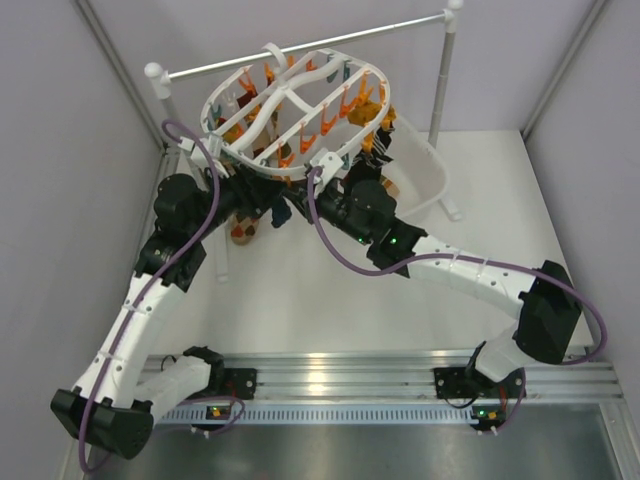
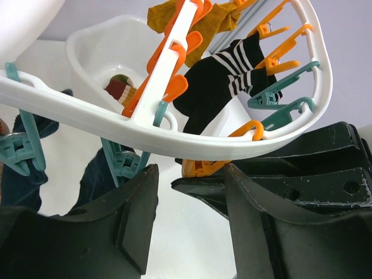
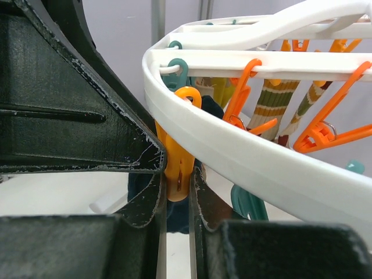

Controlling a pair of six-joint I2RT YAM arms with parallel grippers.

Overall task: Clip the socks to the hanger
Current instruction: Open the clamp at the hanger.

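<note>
The white oval hanger (image 1: 285, 92) hangs by its hook from the silver rail (image 1: 300, 45) at the back of the tabletop (image 1: 330, 300), with both arms reaching up under its near rim. From where I stand several socks are already pegged to it. The left wrist view shows a black sock (image 2: 215, 81) with white stripes dangling from an orange peg and a mustard sock (image 2: 168, 14) higher up. The right wrist view shows tan striped socks (image 3: 276, 99) hanging under the cross bars. A navy sock (image 2: 96, 174) hangs low from the rim by the teal clips (image 2: 125, 160). The right gripper (image 3: 176, 192) has its jaws pressed nearly together, clamped on an orange clip (image 3: 177, 168) that hangs from the rim's near edge. Something dark shows just behind that clip, but I cannot tell what it is. The left gripper (image 2: 190, 174) sits just under the rim with its jaws apart and nothing clamped between them; an orange clip shows in the gap, and I cannot tell whether either finger touches it. Beyond the hanger, toward the right rear of the tabletop, stands a white plastic tub (image 1: 430, 180). Seen from the left wrist, one striped sock (image 2: 119, 90) in red, green and tan lies inside it near the bottom, and the rest of its floor that shows is bare white.
</note>
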